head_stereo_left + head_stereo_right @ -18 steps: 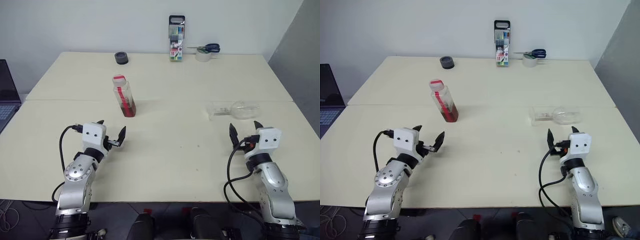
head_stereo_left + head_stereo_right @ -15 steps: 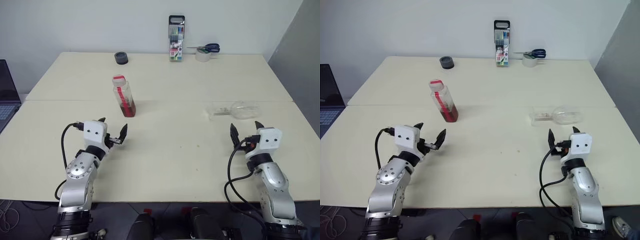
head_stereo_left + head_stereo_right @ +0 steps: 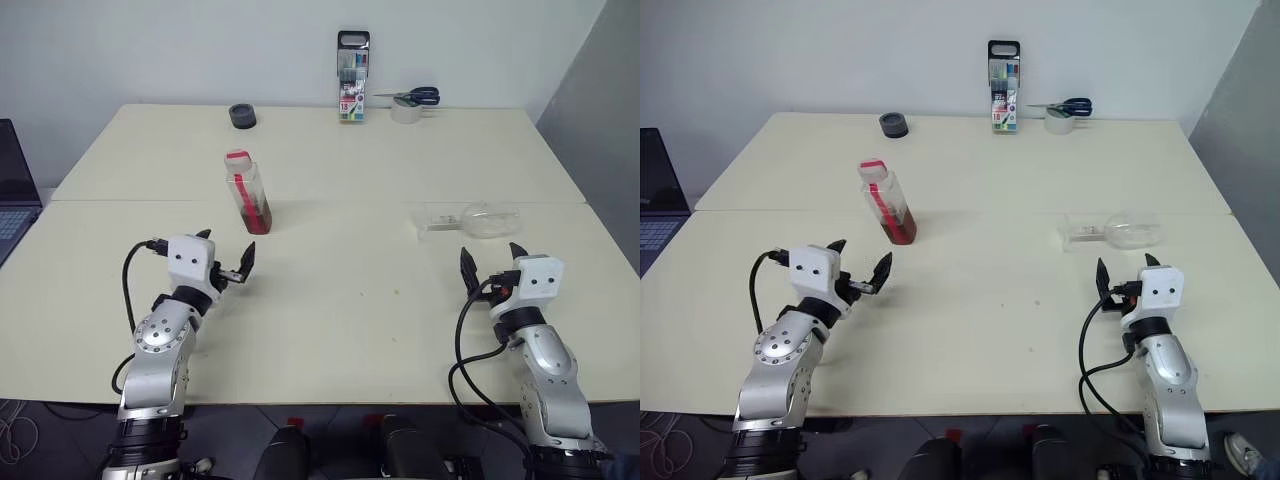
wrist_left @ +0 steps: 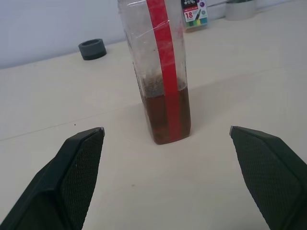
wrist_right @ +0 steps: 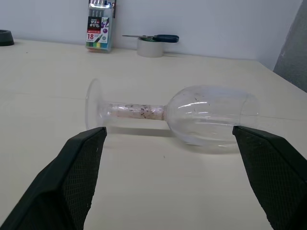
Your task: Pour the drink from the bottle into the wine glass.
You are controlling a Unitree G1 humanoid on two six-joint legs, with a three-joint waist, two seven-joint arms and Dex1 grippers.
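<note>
The bottle [image 3: 248, 192] stands upright on the table, left of centre, with a whitish cap crossed by red tape, a red label strip and reddish-brown drink [image 4: 165, 115] in its lower part. My left gripper [image 3: 224, 256] is open just in front of it, not touching; the bottle sits between the fingers' line in the left wrist view. The wine glass [image 3: 470, 219] lies on its side on the right, foot to the left and bowl [image 5: 211, 120] to the right, empty. My right gripper [image 3: 490, 258] is open a little short of the glass, apart from it.
At the table's [image 3: 350, 300] far edge stand a pack of coloured pens [image 3: 352, 76], a tape roll with scissors on it [image 3: 408, 106] and a dark round object [image 3: 242, 116]. A laptop [image 3: 14, 190] sits beyond the left edge. A seam [image 3: 340, 201] runs across the tabletop.
My left gripper has crept forward and slightly up toward the bottle. The right gripper, bottle and glass have stayed put.
</note>
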